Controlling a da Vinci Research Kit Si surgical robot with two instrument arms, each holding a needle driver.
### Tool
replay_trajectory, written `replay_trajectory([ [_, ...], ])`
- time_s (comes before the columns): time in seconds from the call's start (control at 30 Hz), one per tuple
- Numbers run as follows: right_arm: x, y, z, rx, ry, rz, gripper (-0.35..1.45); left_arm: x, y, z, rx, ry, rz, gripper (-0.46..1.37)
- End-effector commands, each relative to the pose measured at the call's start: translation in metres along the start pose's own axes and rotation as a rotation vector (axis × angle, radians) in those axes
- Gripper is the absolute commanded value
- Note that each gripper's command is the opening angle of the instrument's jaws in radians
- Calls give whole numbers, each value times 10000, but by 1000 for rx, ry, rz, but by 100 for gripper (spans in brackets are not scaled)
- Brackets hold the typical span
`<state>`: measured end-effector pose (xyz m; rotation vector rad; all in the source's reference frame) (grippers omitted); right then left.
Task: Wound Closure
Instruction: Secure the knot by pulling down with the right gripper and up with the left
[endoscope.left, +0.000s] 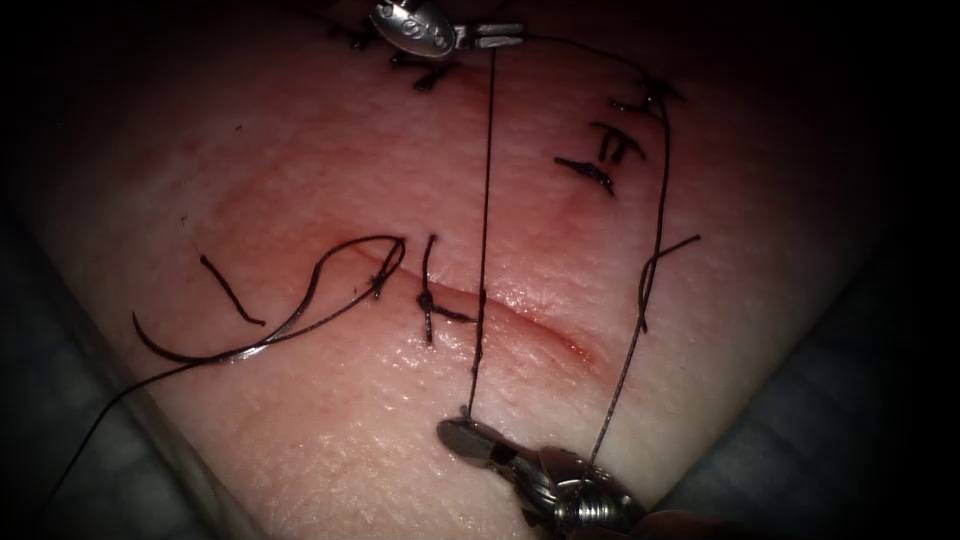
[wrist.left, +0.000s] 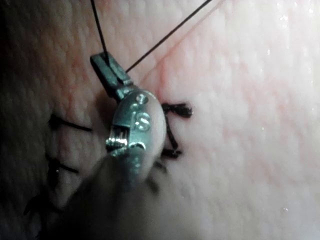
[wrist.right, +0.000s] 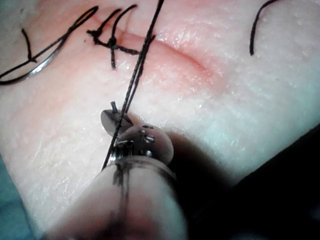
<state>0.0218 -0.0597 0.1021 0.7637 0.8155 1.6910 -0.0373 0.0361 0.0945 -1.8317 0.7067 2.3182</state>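
L tool (endoscope.left: 498, 37) at far edge of tissue (endoscope.left: 760, 330), jaws closed on thread (endoscope.left: 485, 220), R tool (endoscope.left: 466, 432) at near edge, closed on same thread, needle (endoscope.left: 290, 320) lying loose left of cut (endoscope.left: 520, 310), not in tissue.

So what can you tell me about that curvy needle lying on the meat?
The needle is a thin, curved sliver of shiny grey metal, like a little hook. It lies flat on top of the tissue, left of the cut, not poked in, and no tool holds it. Dark thread joins its upper end, loops back across the needle and trails off toward the tissue's edge. Its upper end curls toward the stitch at the cut's left end. A short loose piece of thread lies just beside it.
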Motion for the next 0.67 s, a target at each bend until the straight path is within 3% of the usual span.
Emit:
replay_trajectory([
  [0.03, 0, 0, 1, -2, 1, 0, -35, 1, 0, 0, -3, -1, 0, -35],
  [0.67, 1, 1, 3, 9, -3, 2, -35, 6, -2, -2, -11, 4, -5, -35],
])
